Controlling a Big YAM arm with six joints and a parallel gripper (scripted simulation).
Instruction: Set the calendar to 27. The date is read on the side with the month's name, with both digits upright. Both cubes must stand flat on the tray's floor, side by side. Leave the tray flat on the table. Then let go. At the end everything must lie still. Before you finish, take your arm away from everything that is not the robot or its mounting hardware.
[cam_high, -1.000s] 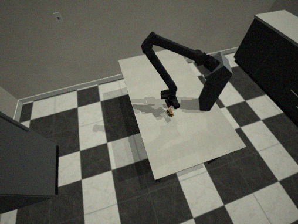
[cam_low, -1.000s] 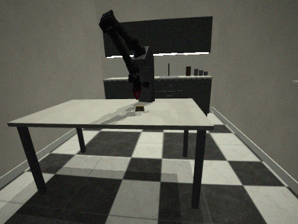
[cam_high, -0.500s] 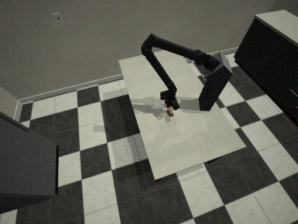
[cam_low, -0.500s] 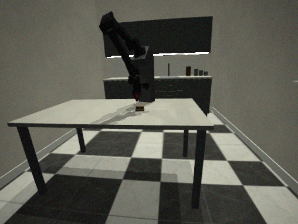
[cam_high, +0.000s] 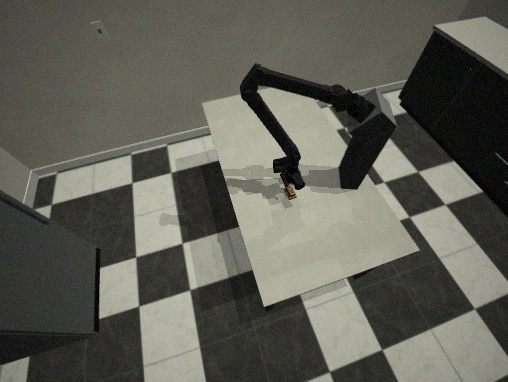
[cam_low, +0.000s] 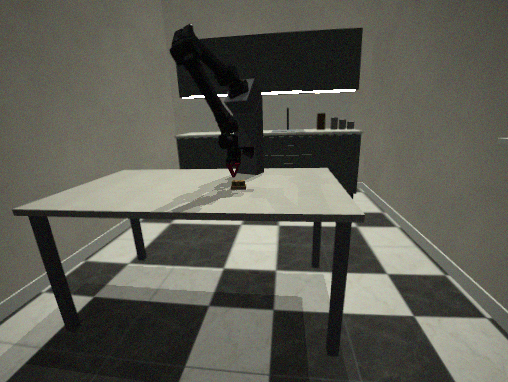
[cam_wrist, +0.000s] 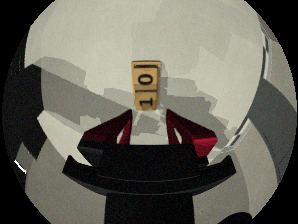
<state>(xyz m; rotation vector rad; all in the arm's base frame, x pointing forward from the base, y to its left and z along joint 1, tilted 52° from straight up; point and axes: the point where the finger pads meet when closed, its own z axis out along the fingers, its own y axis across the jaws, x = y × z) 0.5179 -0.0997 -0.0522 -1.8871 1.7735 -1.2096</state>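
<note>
The small wooden calendar tray stands on the white table near its middle. In the wrist view its two cubes sit side by side in the tray, and their top faces show a 1 and a 0. The side with the month's name cannot be made out. My gripper has red fingers and hangs a little above the tray, just short of it. The fingers stand partly apart with nothing between them.
The arm's dark base block stands on the table behind the tray. Dark cabinets stand to the right, and a counter stands at the back. The floor is black and white tiles.
</note>
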